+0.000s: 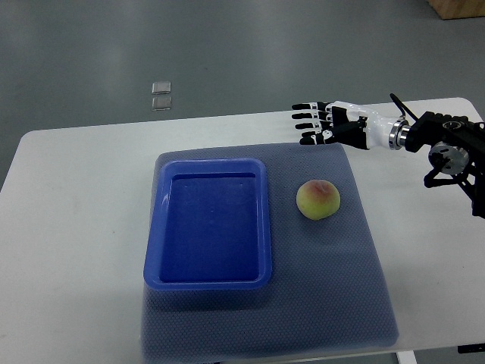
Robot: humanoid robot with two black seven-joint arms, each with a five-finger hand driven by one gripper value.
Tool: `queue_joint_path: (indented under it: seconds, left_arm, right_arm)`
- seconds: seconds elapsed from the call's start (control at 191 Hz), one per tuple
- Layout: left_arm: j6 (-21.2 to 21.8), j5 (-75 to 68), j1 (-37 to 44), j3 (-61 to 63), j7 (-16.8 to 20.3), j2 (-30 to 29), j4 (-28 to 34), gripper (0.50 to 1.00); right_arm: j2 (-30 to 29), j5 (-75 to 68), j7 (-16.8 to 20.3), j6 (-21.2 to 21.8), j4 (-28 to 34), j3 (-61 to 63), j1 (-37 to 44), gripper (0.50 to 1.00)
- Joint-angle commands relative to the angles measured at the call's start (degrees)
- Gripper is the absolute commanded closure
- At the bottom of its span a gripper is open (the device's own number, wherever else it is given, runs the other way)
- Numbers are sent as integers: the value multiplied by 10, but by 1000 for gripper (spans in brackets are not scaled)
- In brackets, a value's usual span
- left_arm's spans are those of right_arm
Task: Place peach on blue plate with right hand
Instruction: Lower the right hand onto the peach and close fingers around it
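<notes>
A yellow-green peach with a pink blush [318, 200] lies on the grey-blue mat, just right of the blue plate [161, 241], a rectangular tray with a raised rim that holds nothing. My right hand [309, 123] comes in from the right edge and hovers over the far edge of the mat, above and behind the peach. Its fingers [305, 116] are stretched out to the left and hold nothing. It is apart from the peach. The left arm does not show.
The grey-blue mat [356, 288] covers the middle of a white table [76, 227]. Two small clear squares [161, 95] lie on the grey floor beyond the table's far edge. A brown box corner [458, 7] shows at the top right.
</notes>
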State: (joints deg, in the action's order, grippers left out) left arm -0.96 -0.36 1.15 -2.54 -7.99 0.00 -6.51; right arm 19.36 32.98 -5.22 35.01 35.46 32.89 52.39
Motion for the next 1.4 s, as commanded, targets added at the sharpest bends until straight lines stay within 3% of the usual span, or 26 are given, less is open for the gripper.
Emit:
queue_joint_path:
  seconds: [0.0, 0.618, 1.121, 1.394]
  left_arm:
    - [0, 0, 0, 0, 0, 0, 0, 500]
    - [0, 0, 0, 0, 0, 0, 0, 500]
    - [0, 0, 0, -1, 0, 0, 0, 500]
    - [0, 0, 0, 0, 0, 0, 0, 500]
  right_arm:
    - [28, 75, -8, 0, 36, -1, 5, 574]
    - [92, 434, -15, 0, 246, -23, 19, 572]
    - [101, 483, -15, 0, 269, -88, 10, 574]
    - [95, 485, -15, -49, 263, -109, -6, 579]
